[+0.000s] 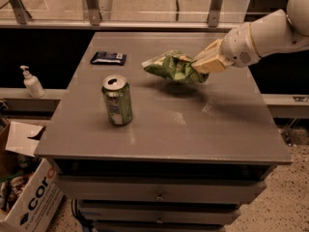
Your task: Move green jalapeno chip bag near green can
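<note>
The green jalapeno chip bag (174, 67) is crinkled and glossy, held above the table's middle, right of centre. My gripper (204, 63) comes in from the right on a white arm and is shut on the bag's right end. The green can (117, 100) stands upright on the grey table (193, 129), to the left and nearer the front than the bag, with a gap between them.
A small flat dark blue packet (108, 58) lies at the table's back left. A white pump bottle (32, 82) stands on a ledge left of the table. A cardboard box (24, 197) sits on the floor at lower left. Drawers are below the tabletop.
</note>
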`<state>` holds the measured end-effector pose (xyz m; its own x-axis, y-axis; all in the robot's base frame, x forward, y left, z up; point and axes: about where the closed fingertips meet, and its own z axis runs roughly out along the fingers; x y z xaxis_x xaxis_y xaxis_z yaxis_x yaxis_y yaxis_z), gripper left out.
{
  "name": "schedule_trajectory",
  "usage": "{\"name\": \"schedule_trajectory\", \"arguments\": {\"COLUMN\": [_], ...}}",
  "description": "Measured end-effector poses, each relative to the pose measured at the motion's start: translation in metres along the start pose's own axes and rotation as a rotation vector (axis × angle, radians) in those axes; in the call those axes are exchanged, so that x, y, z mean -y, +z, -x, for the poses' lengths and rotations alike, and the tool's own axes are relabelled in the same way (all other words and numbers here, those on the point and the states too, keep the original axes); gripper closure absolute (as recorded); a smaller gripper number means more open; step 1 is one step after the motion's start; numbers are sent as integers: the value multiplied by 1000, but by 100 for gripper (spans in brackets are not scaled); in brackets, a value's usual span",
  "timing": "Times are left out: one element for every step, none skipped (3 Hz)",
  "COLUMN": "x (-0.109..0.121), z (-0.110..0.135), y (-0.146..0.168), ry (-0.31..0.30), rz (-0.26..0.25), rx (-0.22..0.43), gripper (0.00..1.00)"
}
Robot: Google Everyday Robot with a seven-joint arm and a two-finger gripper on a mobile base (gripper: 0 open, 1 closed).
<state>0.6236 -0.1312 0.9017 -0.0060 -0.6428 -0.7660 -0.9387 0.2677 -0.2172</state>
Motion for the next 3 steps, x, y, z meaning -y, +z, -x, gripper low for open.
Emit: {"name": "schedule_trajectory", "arguments": {"x": [-46,-78,-106], "z": [-6,-7,-5], "y": [-14,-22,-27], "ry": [-19,-37,-65], "rz": [60,98,140], "rx": [-4,-7,-10], "gripper": [100,100,100]}}
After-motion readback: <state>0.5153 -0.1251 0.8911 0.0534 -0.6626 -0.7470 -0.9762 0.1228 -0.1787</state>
